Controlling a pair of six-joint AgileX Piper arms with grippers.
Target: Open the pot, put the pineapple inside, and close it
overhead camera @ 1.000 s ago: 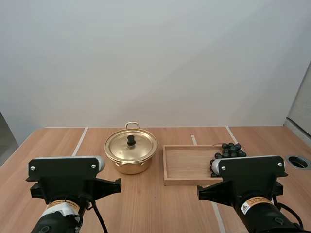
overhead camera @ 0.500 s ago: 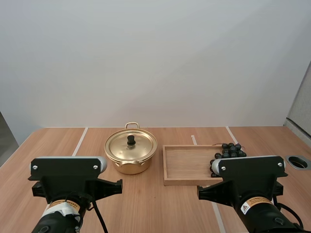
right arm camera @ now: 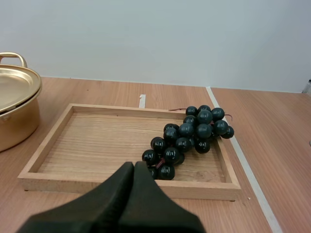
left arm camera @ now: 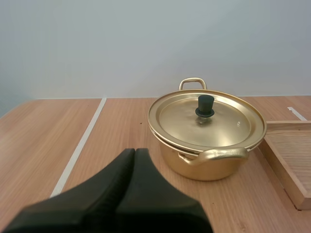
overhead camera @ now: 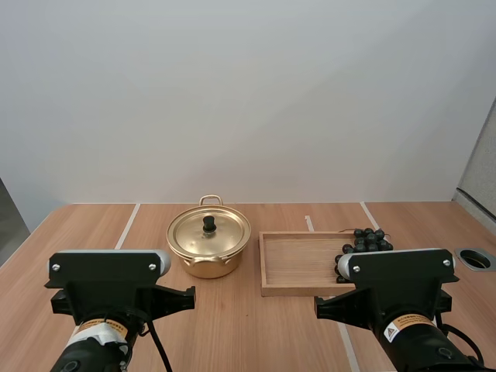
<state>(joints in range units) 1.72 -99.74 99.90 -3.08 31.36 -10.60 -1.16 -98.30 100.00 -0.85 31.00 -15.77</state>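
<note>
The round golden metal pot (overhead camera: 208, 260) stands on the light wooden table (overhead camera: 256, 325), left of its middle. Its flat golden lid (overhead camera: 209, 232) sits on the rim, with a small black knob (overhead camera: 209, 223) upright at the centre. One loop handle points to the far side, the other to the near side. Just beside the pot on its right, not touching it, lies a shallow rectangular wooden tray (overhead camera: 298, 291). The fruit on hand is a bunch of dark round grapes (overhead camera: 364, 242), lying partly inside the tray and over its far right corner.

The left gripper (left arm camera: 134, 151) has its black fingers pressed together into one dark wedge, holding nothing. It faces the pot from the near side, apart from it. The right gripper (right arm camera: 133, 165) is likewise closed on nothing and faces the tray from its near side, with the grapes just past its tip
</note>
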